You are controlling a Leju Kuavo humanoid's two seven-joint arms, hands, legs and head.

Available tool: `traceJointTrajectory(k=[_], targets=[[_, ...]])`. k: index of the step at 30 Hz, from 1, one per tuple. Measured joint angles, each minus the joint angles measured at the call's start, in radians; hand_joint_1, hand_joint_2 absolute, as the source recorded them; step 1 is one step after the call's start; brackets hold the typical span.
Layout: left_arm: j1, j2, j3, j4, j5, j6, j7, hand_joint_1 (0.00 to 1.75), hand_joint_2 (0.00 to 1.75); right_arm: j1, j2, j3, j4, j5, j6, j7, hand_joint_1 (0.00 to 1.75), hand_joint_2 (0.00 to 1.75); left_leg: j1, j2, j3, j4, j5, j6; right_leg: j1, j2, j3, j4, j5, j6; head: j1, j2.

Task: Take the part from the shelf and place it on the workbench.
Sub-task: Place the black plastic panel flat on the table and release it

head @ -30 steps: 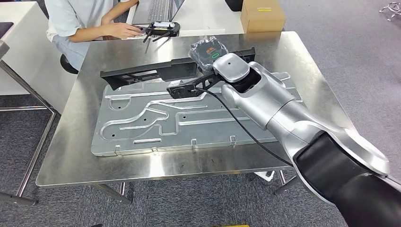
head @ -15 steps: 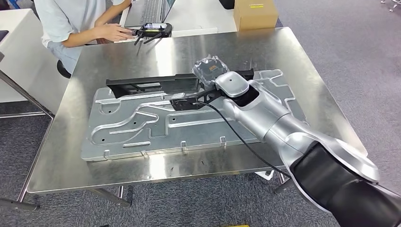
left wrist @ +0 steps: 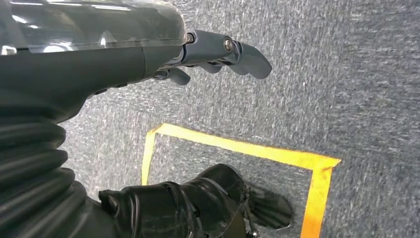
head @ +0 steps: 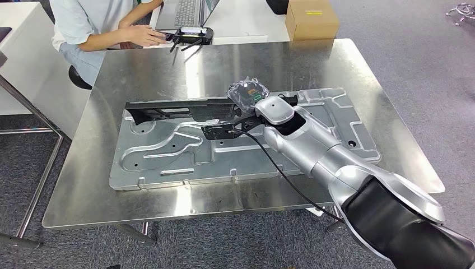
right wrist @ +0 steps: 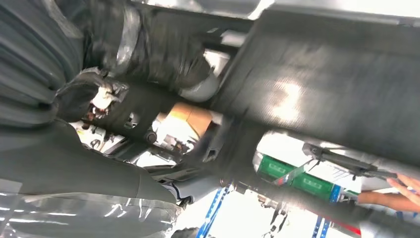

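Note:
A long black plastic part [head: 173,108] lies along the far edge of a large stamped metal plate [head: 179,159] on the steel workbench [head: 140,67]. My right hand [head: 248,92], wrapped in a dark crinkled cover, is open at the part near its right end, with the silver arm reaching in from the lower right. In the right wrist view the covered hand [right wrist: 143,47] is open at the black part [right wrist: 317,94], which runs across the picture. My left hand [left wrist: 223,52] hangs over grey carpet with its fingers apart and holds nothing.
A person sits at the far left behind the bench, one hand beside a black controller [head: 190,35]. A cardboard box [head: 311,17] stands on the far table. A cable runs along my right arm. Yellow floor tape [left wrist: 237,148] marks the carpet.
The camera has shifted, so the whole scene has moved. Relative to the plate, the black part my right hand has released has come nearer, now over the plate's far edge.

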Motion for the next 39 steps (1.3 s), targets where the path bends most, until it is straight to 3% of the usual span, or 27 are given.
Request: traceJointTrajectory(k=[1,3,5,8,10,13,15,16,17,18,20,23,25,27,29,30,31,33,35,36,39], targets=[[0.0,0.0,0.0,0.0,-0.002,0.0,-0.001,0.0,1.75,0.003,-0.001,0.0,0.0,0.0,0.0,0.0,0.0,0.0,-0.001,-0.001,0.0,0.003,-0.002,0.001,0.0,0.0,0.007,-0.018,0.021,-0.002,0.0,0.0],[0.001,0.0,0.0,0.0,-0.007,-0.002,-0.004,0.0,0.87,0.004,-0.002,-0.001,0.0,0.0,0.0,0.0,0.0,0.0,-0.002,-0.003,0.001,0.012,-0.008,-0.002,0.001,0.0,0.061,-0.139,0.085,-0.011,0.0,0.0],[0.003,-0.002,0.0,0.0,-0.009,-0.004,-0.007,0.0,0.0,0.001,-0.002,-0.003,-0.001,0.0,-0.001,0.0,0.0,0.0,-0.006,-0.003,-0.004,0.023,-0.014,-0.01,0.005,0.0,0.111,-0.242,0.118,-0.018,0.0,0.0],[0.002,-0.002,0.0,0.0,-0.005,-0.003,-0.01,0.0,0.0,0.0,-0.003,-0.004,-0.003,0.0,-0.001,0.0,0.0,0.0,-0.007,-0.003,-0.007,0.025,-0.015,-0.023,0.007,0.001,0.123,-0.265,0.122,-0.026,-0.001,0.0],[0.003,-0.002,0.0,0.0,0.001,-0.002,-0.01,0.0,0.0,0.0,-0.004,-0.005,-0.004,0.0,-0.001,0.0,0.0,0.0,-0.006,-0.002,-0.016,0.047,-0.033,-0.034,0.001,0.001,0.126,-0.271,0.126,-0.034,-0.003,0.0],[0.003,-0.002,0.0,0.0,0.006,-0.002,-0.01,0.0,0.0,0.0,-0.005,-0.007,-0.006,0.0,-0.001,0.0,0.0,0.0,0.002,0.0,-0.082,0.202,-0.115,-0.053,-0.004,0.0,0.129,-0.275,0.129,-0.039,-0.01,0.0],[0.003,-0.002,0.0,0.0,0.009,-0.003,-0.008,0.0,0.0,0.001,-0.006,-0.007,-0.006,0.0,-0.001,0.0,0.0,0.0,0.007,0.0,-0.121,0.284,-0.135,-0.059,-0.003,0.0,0.129,-0.274,0.128,-0.04,-0.01,0.0],[0.004,-0.002,0.0,0.0,0.011,-0.003,-0.008,0.0,0.0,0.002,-0.006,-0.007,-0.006,0.0,-0.001,0.0,0.0,0.0,0.007,0.0,-0.118,0.274,-0.119,-0.06,-0.004,0.001,0.129,-0.274,0.128,-0.039,-0.01,0.0],[0.004,-0.002,0.0,0.0,0.013,-0.004,-0.008,0.0,0.0,0.002,-0.007,-0.007,-0.006,0.0,-0.001,0.0,0.0,0.0,0.008,0.0,-0.096,0.226,-0.087,-0.059,-0.004,0.002,0.13,-0.274,0.128,-0.039,-0.01,0.0],[0.004,-0.002,0.0,0.0,0.015,-0.004,-0.007,0.0,0.0,0.002,-0.007,-0.007,-0.006,0.0,-0.001,0.0,0.0,0.0,0.008,0.0,-0.063,0.155,-0.053,-0.056,-0.005,0.002,0.132,-0.274,0.127,-0.038,-0.01,0.0],[0.002,-0.002,0.0,0.0,0.018,-0.005,-0.007,0.0,0.0,0.0,-0.009,-0.007,-0.006,0.0,-0.002,0.0,0.0,0.0,0.003,-0.001,-0.006,0.041,-0.018,-0.048,-0.002,0.003,0.131,-0.276,0.127,-0.032,-0.009,0.0],[0.0,-0.002,0.0,0.0,0.021,-0.006,-0.008,0.0,0.0,-0.001,-0.012,-0.008,-0.006,0.001,-0.003,0.0,0.0,0.0,-0.002,-0.003,0.008,0.01,-0.017,-0.032,0.001,0.004,0.13,-0.282,0.131,-0.016,-0.008,0.0],[0.001,-0.003,0.0,0.0,0.021,-0.009,-0.01,0.0,0.0,-0.001,-0.014,-0.008,-0.006,0.001,-0.003,0.0,0.0,0.0,0.002,-0.001,0.012,0.001,-0.011,-0.02,0.001,0.002,0.124,-0.268,0.119,-0.008,-0.008,0.0],[0.001,-0.004,0.0,0.0,0.02,-0.012,-0.016,0.0,0.0,-0.001,-0.018,-0.008,-0.006,0.002,-0.003,0.0,0.0,0.0,0.004,0.001,0.016,-0.006,-0.007,-0.009,0.002,0.0,0.086,-0.184,0.069,-0.005,-0.005,0.0],[0.001,-0.004,0.0,0.0,0.018,-0.014,-0.024,0.0,0.0,0.003,-0.021,-0.008,-0.006,0.002,-0.003,0.0,0.0,0.0,0.001,0.001,0.016,-0.004,-0.008,-0.003,0.004,0.0,0.025,-0.052,0.012,-0.005,-0.002,0.0],[0.001,-0.003,0.0,0.0,0.017,-0.015,-0.027,0.0,0.0,0.006,-0.022,-0.008,-0.005,0.003,-0.003,0.0,0.0,0.0,0.0,0.001,0.015,-0.002,-0.009,-0.002,0.005,0.0,0.005,-0.011,0.003,-0.005,-0.002,0.0],[0.001,-0.003,0.0,0.0,0.016,-0.016,-0.029,0.0,0.0,0.009,-0.023,-0.008,-0.005,0.003,-0.003,0.0,0.0,0.0,-0.001,0.0,0.015,0.001,-0.01,-0.001,0.005,0.0,0.002,-0.006,0.013,-0.007,-0.002,0.0],[0.001,-0.003,0.0,0.0,0.015,-0.018,-0.032,0.0,0.0,0.011,-0.025,-0.008,-0.004,0.003,-0.003,0.0,0.0,0.0,-0.001,-0.002,0.015,0.01,-0.016,-0.003,0.005,-0.001,0.053,-0.11,0.075,-0.013,-0.002,0.0],[0.002,-0.004,0.0,0.0,0.014,-0.021,-0.034,0.0,0.0,0.009,-0.026,-0.008,-0.005,0.003,-0.003,0.0,0.0,0.0,-0.004,-0.003,0.01,0.021,-0.023,-0.009,0.008,0.0,0.113,-0.228,0.115,-0.02,-0.003,0.0],[0.002,-0.005,0.0,0.0,0.014,-0.021,-0.035,0.0,0.0,0.008,-0.027,-0.008,-0.005,0.003,-0.004,0.0,0.0,0.0,-0.006,-0.003,0.007,0.025,-0.024,-0.013,0.01,0.001,0.126,-0.256,0.119,-0.022,-0.003,0.0],[0.001,-0.005,0.0,0.0,0.014,-0.021,-0.037,0.0,0.0,0.008,-0.028,-0.008,-0.005,0.003,-0.004,0.0,0.0,0.0,-0.005,-0.003,0.003,0.026,-0.024,-0.026,0.01,0.004,0.127,-0.265,0.121,-0.032,-0.003,0.0]])
